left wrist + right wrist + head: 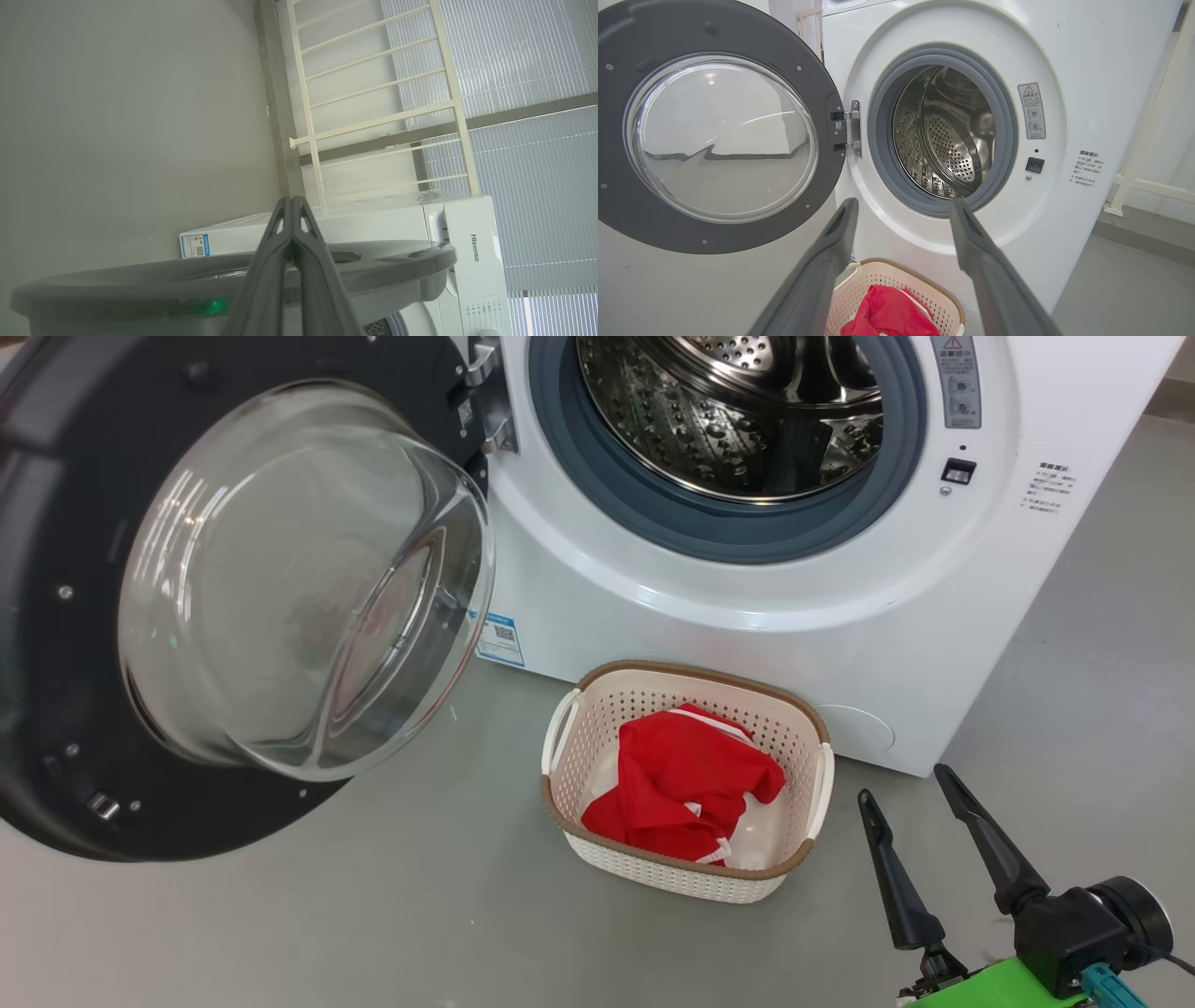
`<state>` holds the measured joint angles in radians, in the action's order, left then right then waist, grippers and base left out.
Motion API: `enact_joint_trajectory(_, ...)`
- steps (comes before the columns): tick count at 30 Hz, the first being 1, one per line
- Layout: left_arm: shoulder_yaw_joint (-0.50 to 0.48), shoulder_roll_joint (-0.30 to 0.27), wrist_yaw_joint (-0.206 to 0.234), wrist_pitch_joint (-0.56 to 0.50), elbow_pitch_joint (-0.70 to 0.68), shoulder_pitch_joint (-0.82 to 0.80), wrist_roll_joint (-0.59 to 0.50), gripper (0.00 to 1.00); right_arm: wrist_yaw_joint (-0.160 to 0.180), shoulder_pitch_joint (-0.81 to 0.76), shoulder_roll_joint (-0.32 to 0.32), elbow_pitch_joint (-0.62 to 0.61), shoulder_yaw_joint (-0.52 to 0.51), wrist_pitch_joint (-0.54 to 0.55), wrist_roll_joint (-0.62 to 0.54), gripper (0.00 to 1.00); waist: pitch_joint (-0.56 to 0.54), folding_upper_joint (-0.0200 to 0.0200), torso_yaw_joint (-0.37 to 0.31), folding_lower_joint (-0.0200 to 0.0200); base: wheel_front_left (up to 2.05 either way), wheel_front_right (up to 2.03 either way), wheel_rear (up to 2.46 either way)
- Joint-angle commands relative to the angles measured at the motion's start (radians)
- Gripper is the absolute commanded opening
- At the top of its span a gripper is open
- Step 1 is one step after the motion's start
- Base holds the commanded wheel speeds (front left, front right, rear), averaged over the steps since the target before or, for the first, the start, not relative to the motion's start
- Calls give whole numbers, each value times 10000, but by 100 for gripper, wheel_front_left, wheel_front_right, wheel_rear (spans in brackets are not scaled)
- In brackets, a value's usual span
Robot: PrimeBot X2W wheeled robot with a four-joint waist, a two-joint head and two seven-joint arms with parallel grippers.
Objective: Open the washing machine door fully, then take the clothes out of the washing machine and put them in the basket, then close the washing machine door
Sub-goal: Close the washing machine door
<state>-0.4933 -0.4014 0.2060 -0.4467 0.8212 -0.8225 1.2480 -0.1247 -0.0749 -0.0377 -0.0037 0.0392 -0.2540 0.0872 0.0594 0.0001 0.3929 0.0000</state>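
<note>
Now clothes (pixel 681 784) in basket (pixel 695 670); door (pixel 56 616) seemingly fully open; left jaws closed, right jaws spread.

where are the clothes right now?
In the head view, the clothes lie inside the basket on the floor, low centre, before the washing machine and left of the right claw.

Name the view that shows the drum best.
Right wrist view: the whole drum opening shows, framed by the grey ring. The head view crops its top; the left wrist view catches a sliver.
</note>
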Motion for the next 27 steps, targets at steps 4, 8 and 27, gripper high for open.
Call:
enact_joint_trajectory(4, 340, -787, -367, -597, 28, -95, -259, 0, -60, 284, -125, -253, 216, -7, -83, 100, -11, -1, -103, 0, 0, 0, 0)
enact_joint_trajectory(8, 545, -815, -498, -811, 202, 33, -370, 0, -60, 241, -125, -236, 237, -14, -66, 100, -59, -1, -145, 0, 0, 0, 0)
enact_joint_trajectory(27, 655, -65, -869, -2142, -566, 633, 249, 0, -60, 339, -125, -221, 195, -61, 11, 100, 52, -1, -45, 0, 0, 0, 0)
